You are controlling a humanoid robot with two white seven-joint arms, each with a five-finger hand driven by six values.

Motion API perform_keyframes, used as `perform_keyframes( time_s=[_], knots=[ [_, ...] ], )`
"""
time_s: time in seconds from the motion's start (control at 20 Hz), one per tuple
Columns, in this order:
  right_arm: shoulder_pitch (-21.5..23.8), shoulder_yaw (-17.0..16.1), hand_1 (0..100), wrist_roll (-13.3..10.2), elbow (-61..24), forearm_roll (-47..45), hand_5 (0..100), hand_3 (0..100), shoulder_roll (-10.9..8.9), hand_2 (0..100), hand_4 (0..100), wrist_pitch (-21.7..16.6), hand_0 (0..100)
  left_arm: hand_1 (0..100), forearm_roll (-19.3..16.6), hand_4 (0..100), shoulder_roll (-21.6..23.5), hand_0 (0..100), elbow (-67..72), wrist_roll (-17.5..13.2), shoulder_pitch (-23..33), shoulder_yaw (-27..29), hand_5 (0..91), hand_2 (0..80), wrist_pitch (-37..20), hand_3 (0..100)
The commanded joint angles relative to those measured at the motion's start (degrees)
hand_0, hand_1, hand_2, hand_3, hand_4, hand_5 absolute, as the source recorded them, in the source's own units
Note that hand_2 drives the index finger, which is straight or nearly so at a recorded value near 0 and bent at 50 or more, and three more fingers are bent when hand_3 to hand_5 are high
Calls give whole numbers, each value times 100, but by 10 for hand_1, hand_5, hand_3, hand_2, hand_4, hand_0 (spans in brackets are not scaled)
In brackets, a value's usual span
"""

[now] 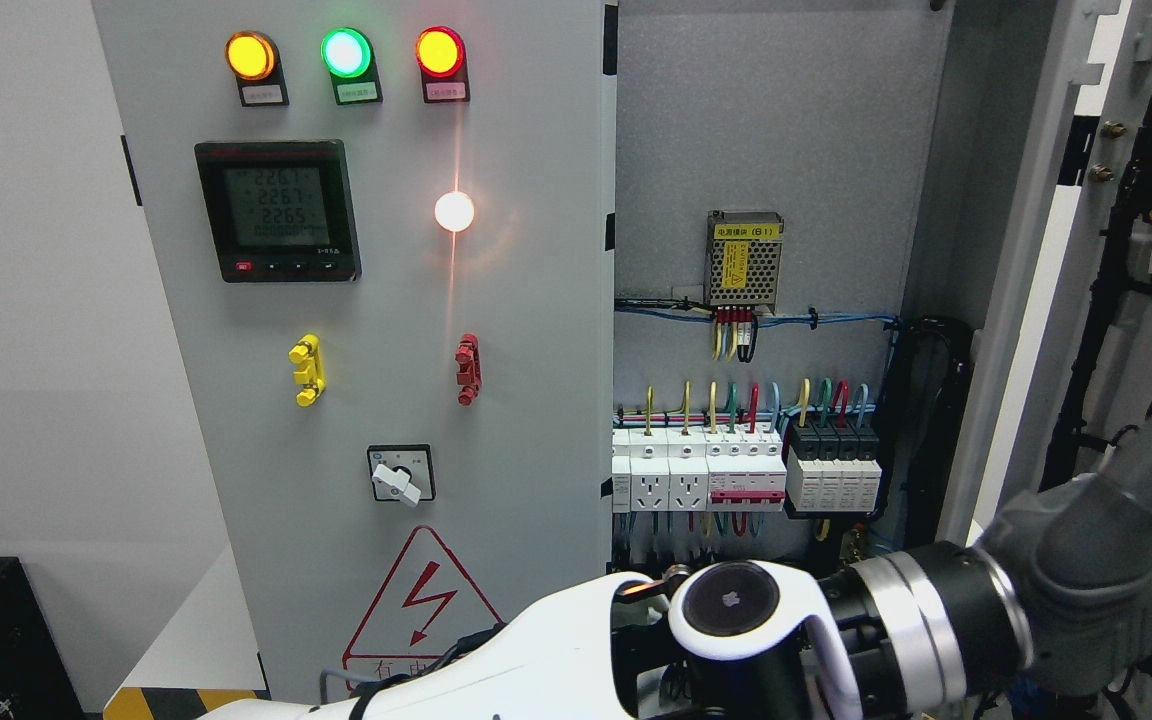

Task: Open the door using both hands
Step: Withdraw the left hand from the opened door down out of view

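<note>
The cabinet's left door (386,300) is closed and fills the left-centre of the view, carrying three lit lamps (344,53) in amber, green and red, a digital meter (277,210), a yellow handle (307,370), a red handle (468,369), a rotary switch (400,474) and a high-voltage warning triangle (423,600). The right door (1026,260) stands swung open at the right, exposing breakers (746,470) and coloured wiring. The left arm (936,620) crosses the lower view toward the right; whether its robot hand (736,620) is open or closed cannot be told.
</note>
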Motion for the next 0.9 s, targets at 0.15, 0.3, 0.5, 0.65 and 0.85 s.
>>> perform_keyframes(
  time_s=[0.15, 0.3, 0.5, 0.65, 0.85],
  knots=[
    [0, 0, 0, -3, 3, 0, 0, 0, 0, 0, 0, -2, 191, 0, -16, 0, 1765, 0, -1259, -27, 626, 263, 0, 0, -27, 0],
    [0, 0, 0, -3, 3, 0, 0, 0, 0, 0, 0, -2, 191, 0, -24, 0, 2143, 0, -1268, -27, 950, 254, 0, 0, -35, 0],
    [0, 0, 0, -3, 3, 0, 0, 0, 0, 0, 0, -2, 191, 0, -173, 0, 2504, 0, -1250, -45, 1925, 254, 0, 0, -27, 0],
    [0, 0, 0, -3, 3, 0, 0, 0, 0, 0, 0, -2, 191, 0, -647, 0, 2785, 0, -1233, -54, 2689, 254, 0, 0, -9, 0],
    [0, 0, 0, -3, 3, 0, 0, 0, 0, 0, 0, -2, 191, 0, -1464, 0, 3137, 0, -1119, -71, 3727, 394, 0, 0, -27, 0]
  ],
)
